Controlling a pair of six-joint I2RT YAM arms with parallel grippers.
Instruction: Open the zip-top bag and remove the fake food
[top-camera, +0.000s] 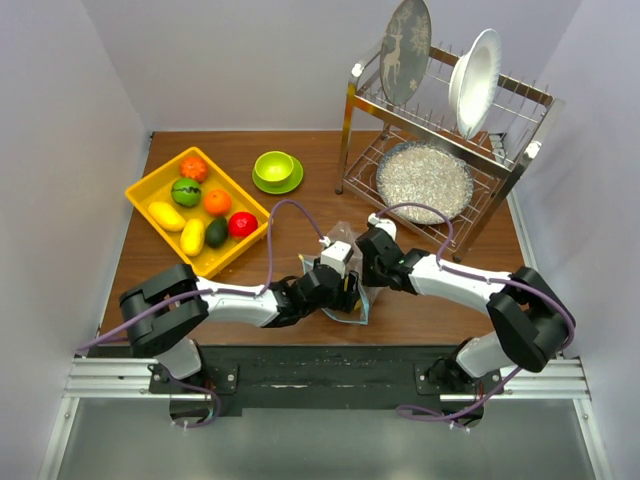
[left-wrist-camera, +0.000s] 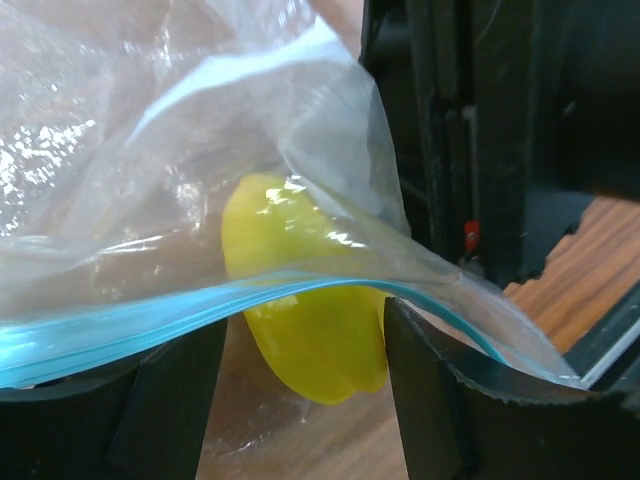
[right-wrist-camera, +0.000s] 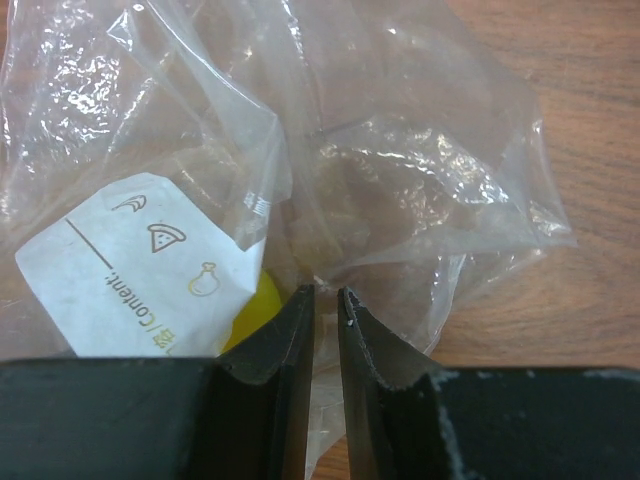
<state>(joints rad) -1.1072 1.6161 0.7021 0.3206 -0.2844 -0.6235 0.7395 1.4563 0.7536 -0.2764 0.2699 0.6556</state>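
- Zip-top bag (top-camera: 344, 238) sits crumpled on the tabletop (top-camera: 300, 190) between my two arms.
- My right gripper (right-wrist-camera: 326, 296) is pinched together on a fold of its clear plastic.
- My left gripper (left-wrist-camera: 300, 320) stands apart at the teal zip strip (left-wrist-camera: 120, 335), with a yellow fake fruit (left-wrist-camera: 320, 370) inside the bag showing between its fingers (left-wrist-camera: 170, 400).

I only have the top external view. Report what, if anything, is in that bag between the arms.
Observer: The left wrist view shows one yellow fake food piece at the mouth of the zip-top bag, behind its blue zip strip.
Operator: Now give me the right end effector's grip.
Observer: The right end effector pinches the bag's clear film, fingers nearly together.
Operator: And the left.
Observer: The left end effector has its fingers apart, flanking the yellow piece; contact is unclear.
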